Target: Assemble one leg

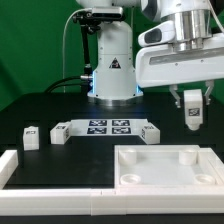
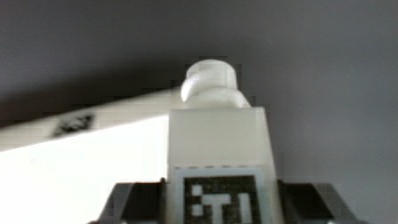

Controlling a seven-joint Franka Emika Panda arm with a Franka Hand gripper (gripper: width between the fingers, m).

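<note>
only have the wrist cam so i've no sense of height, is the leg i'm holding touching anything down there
observer: no, the leg in the end effector hangs in the air, clear of the white top that lies lower in the exterior view
operator: any more legs out there
observer: a second leg lies on the table at the exterior view's left, just off the marker board's end
</note>
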